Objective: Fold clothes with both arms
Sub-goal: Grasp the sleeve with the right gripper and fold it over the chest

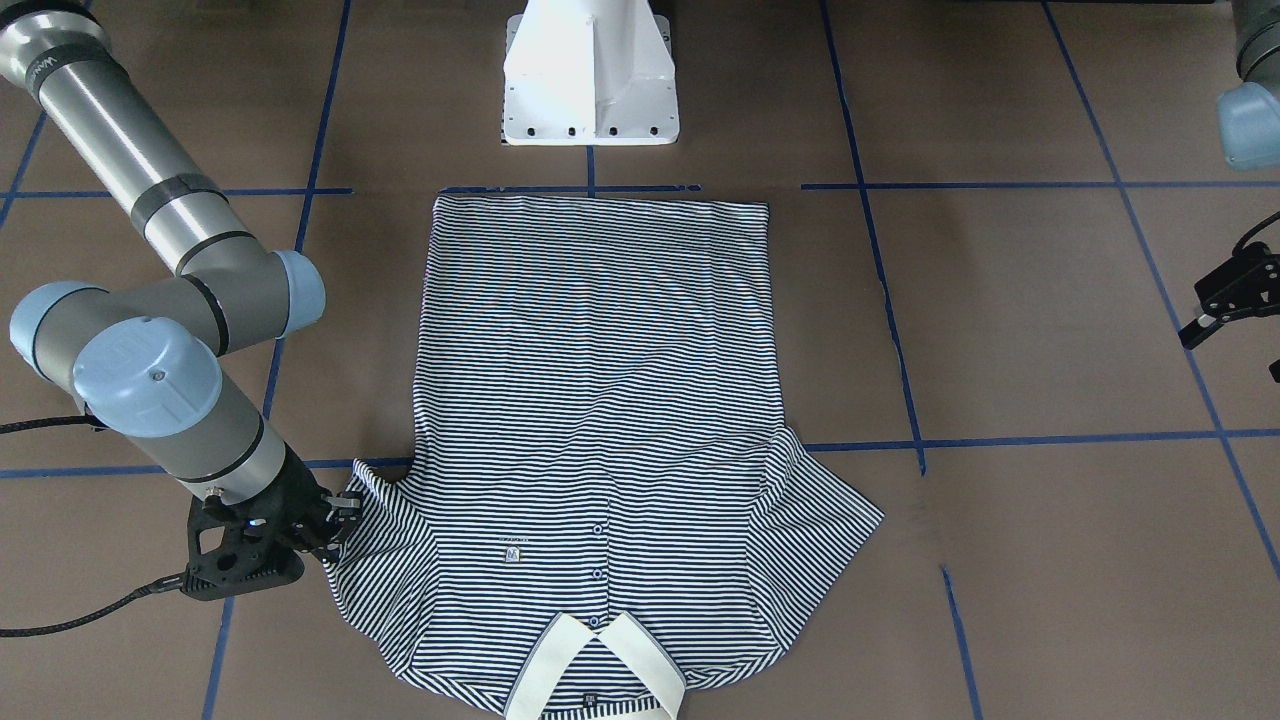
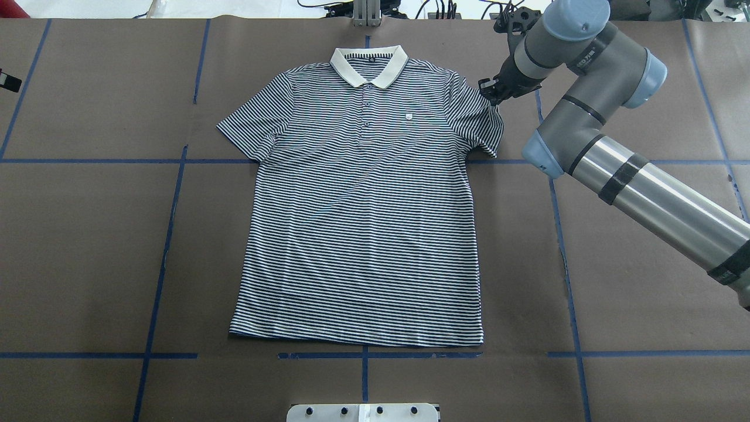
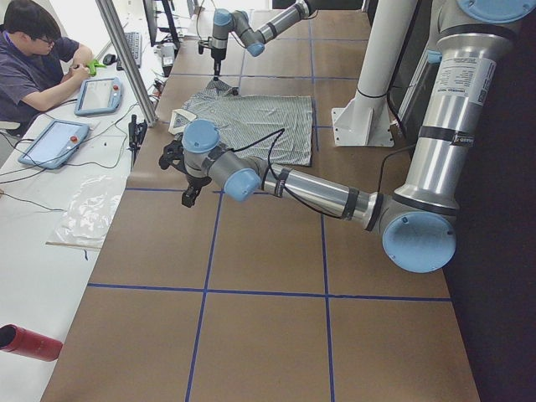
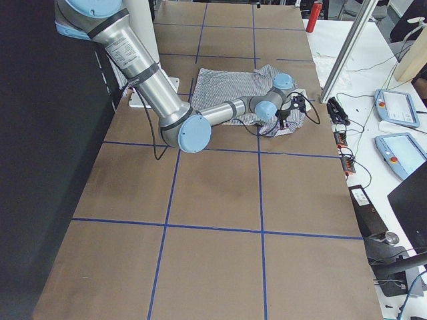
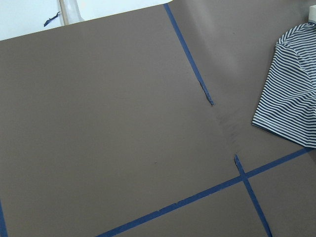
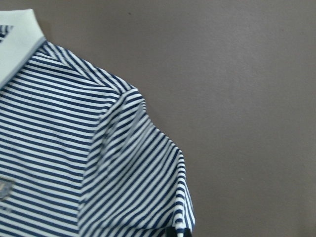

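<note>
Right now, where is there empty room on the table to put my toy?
The biggest bare patch of table lies between the shirt and the left end effector. Another lies beside the shirt's bottom half, near the right arm. It is crowded where the right end effector is at a sleeve.

The polo shirt (image 2: 357, 205) lies flat mid-counter (image 2: 88, 252), collar farthest from the robot; right gripper (image 2: 489, 91) at one sleeve's edge, left gripper (image 1: 1215, 310) well apart.
</note>
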Robot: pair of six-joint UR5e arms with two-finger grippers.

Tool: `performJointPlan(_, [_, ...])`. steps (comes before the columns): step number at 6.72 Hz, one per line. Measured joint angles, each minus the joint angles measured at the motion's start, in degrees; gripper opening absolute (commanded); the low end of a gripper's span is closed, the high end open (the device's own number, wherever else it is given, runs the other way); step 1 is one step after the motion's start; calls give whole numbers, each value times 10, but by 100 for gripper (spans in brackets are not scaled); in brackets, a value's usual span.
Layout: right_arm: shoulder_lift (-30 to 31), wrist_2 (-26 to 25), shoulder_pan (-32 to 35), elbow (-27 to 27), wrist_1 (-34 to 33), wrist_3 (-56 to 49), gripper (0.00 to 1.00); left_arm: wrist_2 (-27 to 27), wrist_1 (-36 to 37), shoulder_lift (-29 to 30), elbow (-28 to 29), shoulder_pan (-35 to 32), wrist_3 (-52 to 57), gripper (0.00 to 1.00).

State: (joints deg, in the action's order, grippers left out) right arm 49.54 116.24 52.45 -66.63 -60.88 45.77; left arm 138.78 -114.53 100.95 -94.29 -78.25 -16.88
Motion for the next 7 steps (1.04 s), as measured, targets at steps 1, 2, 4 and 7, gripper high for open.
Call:
performJointPlan(1, [-10,-1,-6,-8,-2,0,0,0,0,1,2,0,0,100])
performJointPlan(2, [-26,-17,-18,-3,-9,0,0,0,-2,3,7,0,0,100])
performJointPlan(4, [-98,-77,-44,67,-24,7,0,-1,-7,11,23,0,2,100])
performJointPlan(7, [-187,-157,-77,177,-25,29,75,-2,-8,18,33,0,3,100])
